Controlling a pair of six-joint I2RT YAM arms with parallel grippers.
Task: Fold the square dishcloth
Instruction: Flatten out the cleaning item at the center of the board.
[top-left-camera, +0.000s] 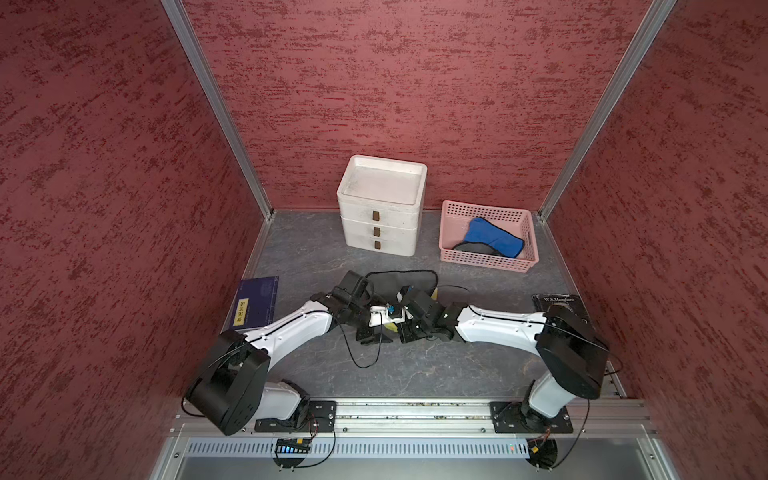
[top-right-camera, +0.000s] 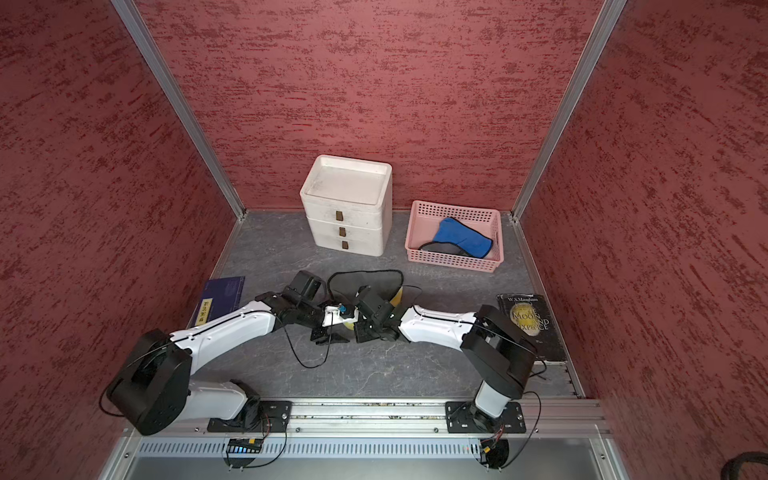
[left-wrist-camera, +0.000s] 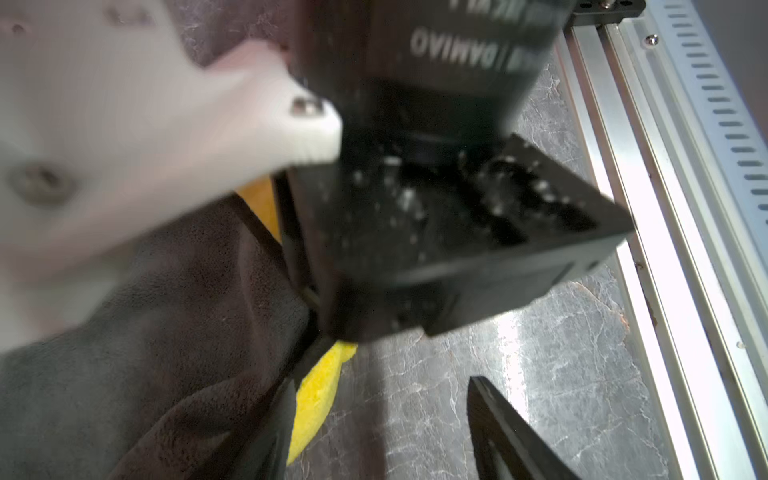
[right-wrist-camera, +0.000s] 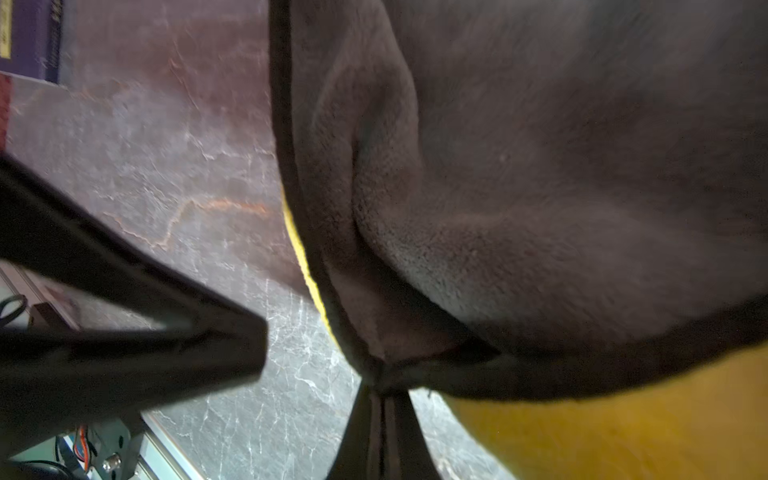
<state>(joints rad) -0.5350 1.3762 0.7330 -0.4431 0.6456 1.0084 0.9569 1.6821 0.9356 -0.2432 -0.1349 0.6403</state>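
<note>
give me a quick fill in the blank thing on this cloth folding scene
The dishcloth is grey on one face and ____ on the other.
The right gripper is ____ on the dishcloth's hem.
The left gripper stands ____.
The white drawer unit has ____ drawers.
Missing words: yellow; shut; open; three.

The dishcloth (right-wrist-camera: 540, 166) is showing a dark grey plush face, black edging and a yellow underside. The counter (top-left-camera: 415, 365) is showing grey marbling with pale veins. The walls (top-left-camera: 415, 83) are showing mottled red. The drawer unit (top-left-camera: 399, 241) is showing white with brown handles, the perforated basket (top-left-camera: 486, 262) pink, and the cloth (top-left-camera: 490, 237) in it blue.
</note>
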